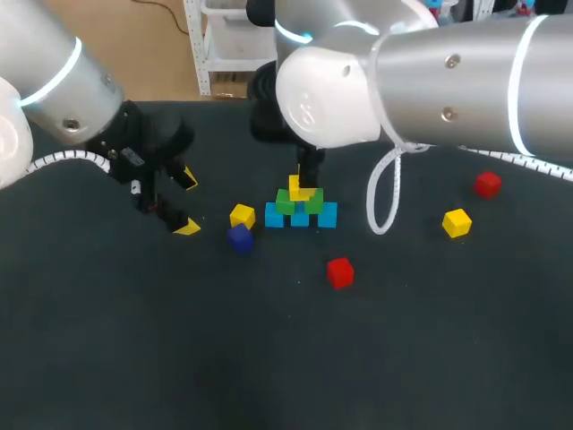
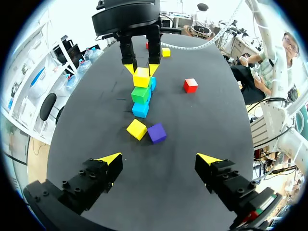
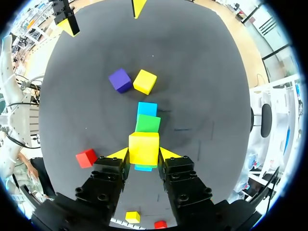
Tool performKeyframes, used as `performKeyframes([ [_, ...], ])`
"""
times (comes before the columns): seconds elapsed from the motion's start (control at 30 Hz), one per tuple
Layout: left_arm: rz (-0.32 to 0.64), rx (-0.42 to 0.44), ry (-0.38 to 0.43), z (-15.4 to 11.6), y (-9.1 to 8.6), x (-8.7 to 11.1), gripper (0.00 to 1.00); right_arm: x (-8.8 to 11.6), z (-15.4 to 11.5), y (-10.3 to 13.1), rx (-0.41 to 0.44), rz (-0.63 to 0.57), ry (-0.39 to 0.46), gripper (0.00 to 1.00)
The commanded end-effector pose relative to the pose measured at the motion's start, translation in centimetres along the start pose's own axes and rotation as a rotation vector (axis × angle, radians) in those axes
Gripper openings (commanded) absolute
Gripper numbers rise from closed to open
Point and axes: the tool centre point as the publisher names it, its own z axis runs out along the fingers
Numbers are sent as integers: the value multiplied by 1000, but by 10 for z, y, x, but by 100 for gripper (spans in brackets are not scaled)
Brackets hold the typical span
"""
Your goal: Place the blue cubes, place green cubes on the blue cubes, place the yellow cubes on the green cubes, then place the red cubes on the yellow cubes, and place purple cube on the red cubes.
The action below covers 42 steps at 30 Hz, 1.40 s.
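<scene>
Head view: my right end effector (image 1: 302,184) grips a yellow cube (image 1: 299,189) directly over the green cubes (image 1: 313,202), which sit on the blue cubes (image 1: 328,215). The purple cube (image 1: 239,238) lies at their 8 o'clock. Left wrist view: my left end effector (image 2: 160,159) gapes wide, empty. Right wrist view: both fingertips (image 3: 118,154) press the yellow cube's sides.

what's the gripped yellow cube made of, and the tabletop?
The yellow cube in the right gripper: likely painted wood or hard plastic; matte, uniform colour, crisp edges, no glare. The table: seemingly dark felt-like cloth or mat; dull, no reflections.
</scene>
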Motion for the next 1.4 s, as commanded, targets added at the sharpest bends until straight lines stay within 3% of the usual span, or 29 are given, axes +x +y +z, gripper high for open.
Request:
performKeyframes([
  [0.03,1,0,-2,0,0,1,100,-1,-1,-1,-4,-2,1,0],
  [0.23,1,0,-2,0,0,1,100,-2,0,-1,-6,-4,0,0],
  [0.6,1,0,-2,0,0,1,100,-2,0,-1,-9,-1,4,17],
  [1.4,1,0,-2,0,0,1,100,-1,2,-2,-13,2,8,36],
])
